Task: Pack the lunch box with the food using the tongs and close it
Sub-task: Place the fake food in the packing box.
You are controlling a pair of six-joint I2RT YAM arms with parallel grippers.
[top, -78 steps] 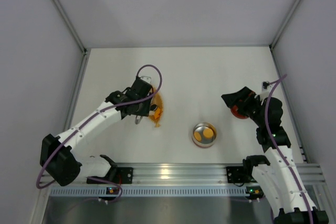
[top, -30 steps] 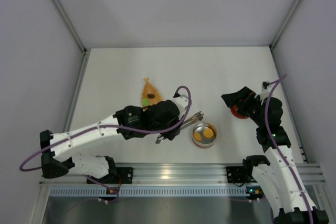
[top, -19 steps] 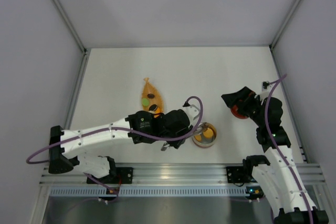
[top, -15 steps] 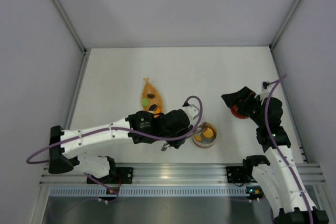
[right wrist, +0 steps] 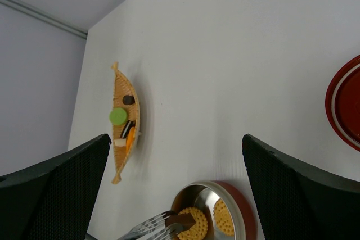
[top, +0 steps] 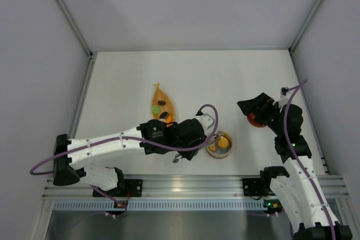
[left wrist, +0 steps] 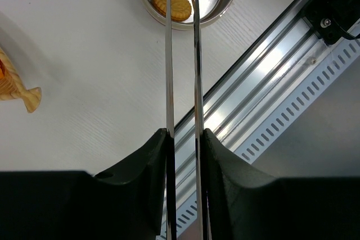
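The lunch box point(top: 227, 150) is a round silver tin near the front of the table, with two round biscuits point(right wrist: 224, 218) in it. My left gripper point(left wrist: 183, 133) is shut on the tongs point(left wrist: 169, 71), its fingers pressing both slim arms. The tong tips hold a small dark brown food piece point(right wrist: 180, 218) over the tin's left side. More food, a green disc point(right wrist: 117, 116) and dark pieces, lies in a boat-shaped woven basket point(top: 158, 92). My right gripper point(right wrist: 175, 137) is open and empty, hovering above the red lid point(right wrist: 344, 102) at the right.
The aluminium rail point(top: 185, 184) runs along the table's near edge just in front of the tin. White walls point(top: 45, 54) enclose the table on three sides.
Over the last second my left arm swung right, bringing the tong tips and the brown piece from beside the tin to over it. The right arm has not moved.
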